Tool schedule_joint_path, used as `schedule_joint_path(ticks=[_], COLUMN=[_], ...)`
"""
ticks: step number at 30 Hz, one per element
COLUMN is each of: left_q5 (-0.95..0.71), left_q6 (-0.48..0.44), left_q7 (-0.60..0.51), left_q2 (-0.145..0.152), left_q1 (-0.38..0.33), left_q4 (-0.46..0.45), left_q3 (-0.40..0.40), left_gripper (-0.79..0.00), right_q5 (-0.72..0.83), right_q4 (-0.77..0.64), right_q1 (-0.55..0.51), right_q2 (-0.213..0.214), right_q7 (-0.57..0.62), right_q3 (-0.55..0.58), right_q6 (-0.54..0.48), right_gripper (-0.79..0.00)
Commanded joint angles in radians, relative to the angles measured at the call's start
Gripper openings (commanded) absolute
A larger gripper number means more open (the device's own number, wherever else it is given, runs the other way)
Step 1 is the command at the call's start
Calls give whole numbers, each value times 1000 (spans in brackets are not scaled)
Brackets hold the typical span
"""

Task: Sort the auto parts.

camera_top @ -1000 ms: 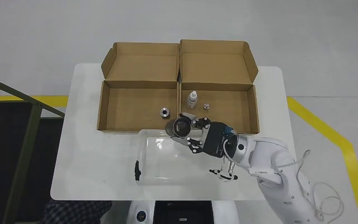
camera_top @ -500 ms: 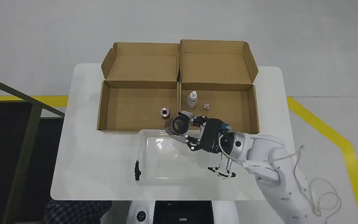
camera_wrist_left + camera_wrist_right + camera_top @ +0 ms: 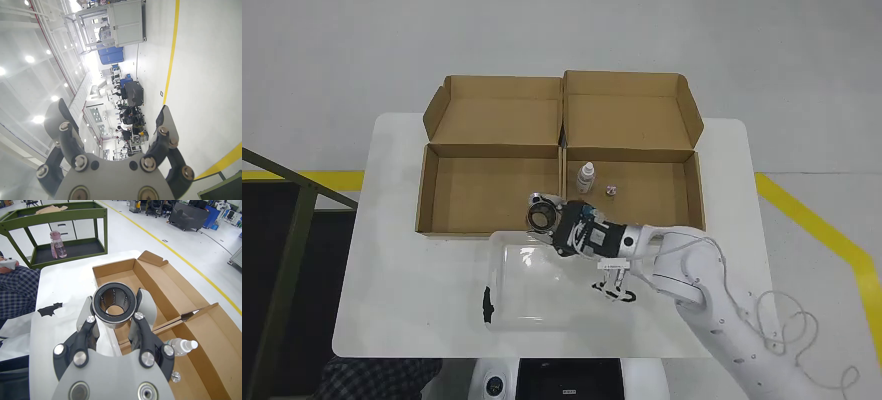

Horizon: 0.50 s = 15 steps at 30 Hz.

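Note:
My right gripper (image 3: 548, 217) (image 3: 114, 298) is shut on a steel cylindrical bearing (image 3: 540, 213) (image 3: 114, 308) with a black rim, held by its sides with the bore facing up. It hangs over the near wall of the left cardboard box (image 3: 472, 190) (image 3: 115, 277), close to the divide from the right cardboard box (image 3: 652, 195) (image 3: 206, 340). In the right box lie a small white bottle (image 3: 586, 178) (image 3: 180, 344) and a small metal part (image 3: 611, 187) (image 3: 175, 376). My left gripper (image 3: 112, 105) is open, holds nothing and faces out into the room.
A clear plastic tray (image 3: 532, 285) lies on the white table (image 3: 392, 250) in front of the boxes, with a black piece (image 3: 485, 303) (image 3: 49, 310) at its near left. Both box lids stand open at the back. A green cart (image 3: 56, 228) stands beyond the table.
The right gripper has carried the bearing leftward and a little toward the boxes, from above the tray's far edge to over the left box's near wall.

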Motion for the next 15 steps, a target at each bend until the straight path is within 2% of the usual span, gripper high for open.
schedule_joint_path(ticks=[1, 15], left_q5=[0, 0], left_q6=[0, 0], left_q7=[0, 0], left_q2=[0, 0], left_q1=[0, 0], left_q4=[0, 0], left_q3=[0, 0], left_gripper=[0, 0], right_q5=[-6, -47], right_q4=[31, 236], right_q1=[27, 232], right_q2=[-7, -77], right_q7=[2, 44], right_q3=[-20, -175], right_q6=[20, 184], right_gripper=[-785, -785])
